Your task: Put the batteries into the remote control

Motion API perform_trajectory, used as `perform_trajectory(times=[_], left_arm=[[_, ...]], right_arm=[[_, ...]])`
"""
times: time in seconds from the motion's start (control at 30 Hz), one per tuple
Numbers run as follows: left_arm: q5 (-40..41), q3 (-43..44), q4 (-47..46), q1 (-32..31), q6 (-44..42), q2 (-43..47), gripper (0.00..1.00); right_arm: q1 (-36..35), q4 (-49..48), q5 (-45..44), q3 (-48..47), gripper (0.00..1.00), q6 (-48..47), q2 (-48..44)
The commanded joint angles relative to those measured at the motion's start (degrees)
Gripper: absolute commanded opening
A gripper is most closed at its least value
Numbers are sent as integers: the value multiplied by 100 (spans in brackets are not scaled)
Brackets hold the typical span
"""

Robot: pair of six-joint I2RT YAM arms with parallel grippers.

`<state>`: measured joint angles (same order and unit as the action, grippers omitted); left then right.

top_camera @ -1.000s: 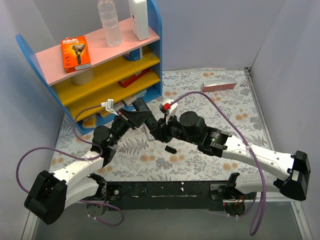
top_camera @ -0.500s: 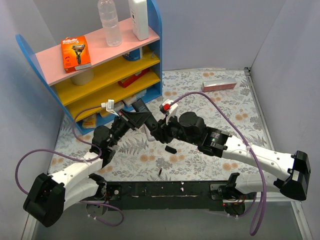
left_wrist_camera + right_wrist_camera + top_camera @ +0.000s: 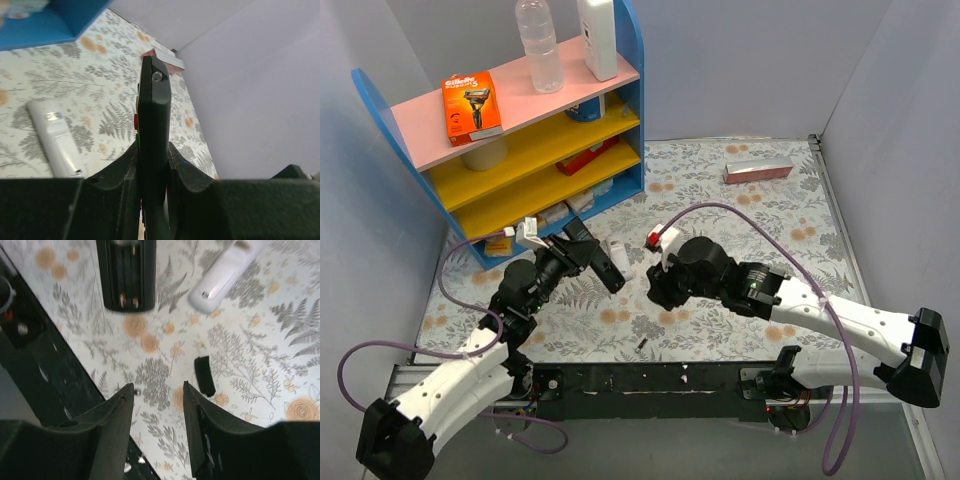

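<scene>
Gripping the black remote control (image 3: 152, 110) by its edges, the left end effector (image 3: 152, 165) is closed tight on it and holds it off the floral worktop (image 3: 770, 210), in front of the blue shelf unit (image 3: 632, 130). The remote's back faces the right wrist camera with the battery bay uncovered; I cannot tell whether a cell sits inside. A white remote (image 3: 617, 252) lies flat just beside it. Further right, the right end effector (image 3: 156, 390) hangs over the worktop with its jaws parted and nothing between them. A short black piece (image 3: 203, 376) lies just beyond one finger. One tiny dark battery (image 3: 642, 346) lies loose on the worktop by the black rail (image 3: 650, 378), nearer the arm bases than the right end effector and apart from it.
</scene>
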<state>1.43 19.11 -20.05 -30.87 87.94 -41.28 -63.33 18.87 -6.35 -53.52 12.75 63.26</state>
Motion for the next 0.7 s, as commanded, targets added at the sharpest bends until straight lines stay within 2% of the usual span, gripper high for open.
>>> perform_trajectory(times=[0.0,0.17,0.47,0.67], left_arm=[[954,-22,1431,20,-426,830,0],[1482,241,2399,29,-787,1595,0],[2194,1015,3998,29,-1235,2457,0],[2493,1411,4693,29,-1279,2817,0]], right_arm=[[-30,933,1082,-1,51,-1150,387],[-415,1259,1461,-212,51,-2609,1081],[-1075,1444,1225,-879,55,-3490,2549],[-1348,1514,1118,-1196,50,-4061,3139]])
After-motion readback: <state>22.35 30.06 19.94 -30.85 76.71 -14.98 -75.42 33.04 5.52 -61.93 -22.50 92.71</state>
